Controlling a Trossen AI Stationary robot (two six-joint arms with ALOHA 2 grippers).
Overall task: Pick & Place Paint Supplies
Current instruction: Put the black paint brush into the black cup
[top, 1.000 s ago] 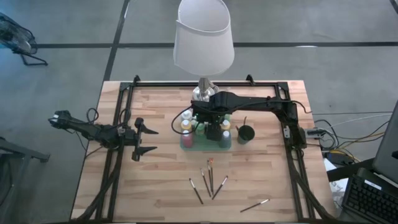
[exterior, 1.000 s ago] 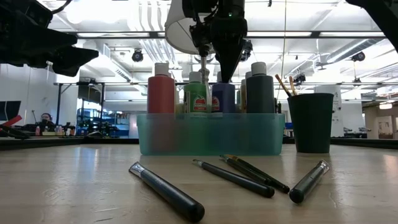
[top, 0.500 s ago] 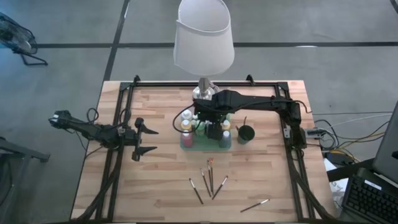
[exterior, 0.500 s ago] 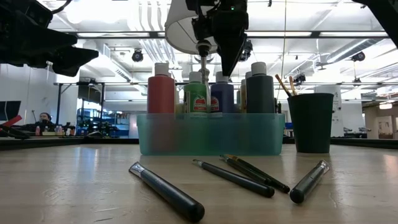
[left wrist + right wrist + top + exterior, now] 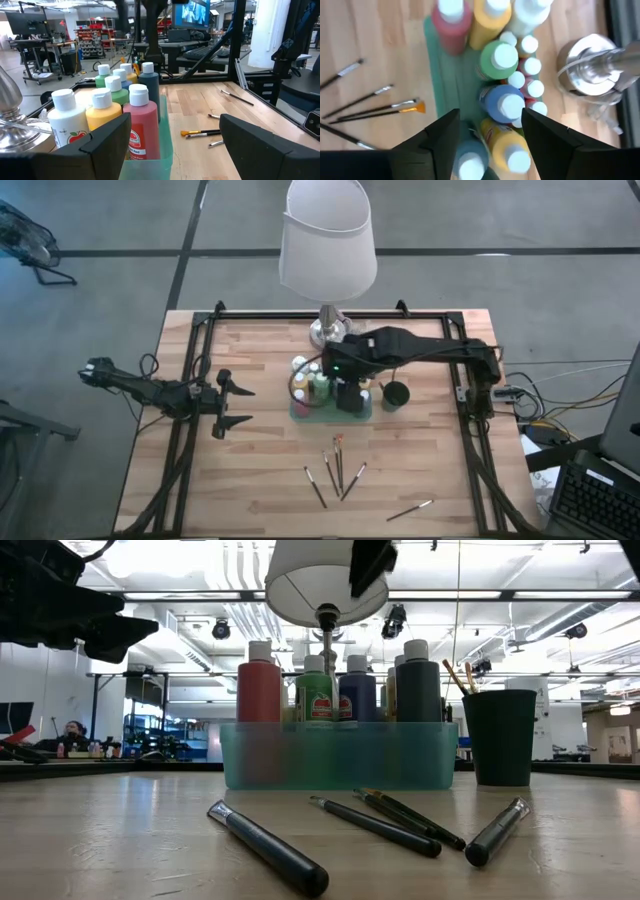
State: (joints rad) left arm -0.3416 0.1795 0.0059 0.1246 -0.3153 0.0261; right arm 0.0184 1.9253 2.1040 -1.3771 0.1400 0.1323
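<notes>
Several white-capped paint bottles [image 5: 322,385] stand upright in a teal tray [image 5: 340,755] at the table's middle, next to the lamp's silver base [image 5: 592,62]. Several paintbrushes [image 5: 335,470] lie flat on the wood nearer the front edge. My right gripper [image 5: 490,135] hangs open high above the tray, pointing steeply down over the blue bottle [image 5: 502,102] and touching nothing; in the low view only a fingertip [image 5: 370,565] shows at the top. My left gripper [image 5: 228,402] waits open and level at the table's left, facing the bottles [image 5: 135,115].
A black cup [image 5: 396,394] holding brushes stands right of the tray. The white lampshade [image 5: 328,240] is beyond the tray's far side. A single brush [image 5: 410,509] lies near the front right. Black rails [image 5: 190,430] run along the table's sides.
My right gripper has risen straight off the bottle caps in the tray, from just above the blue bottle to well above all the bottles. The bottles stay upright in place.
</notes>
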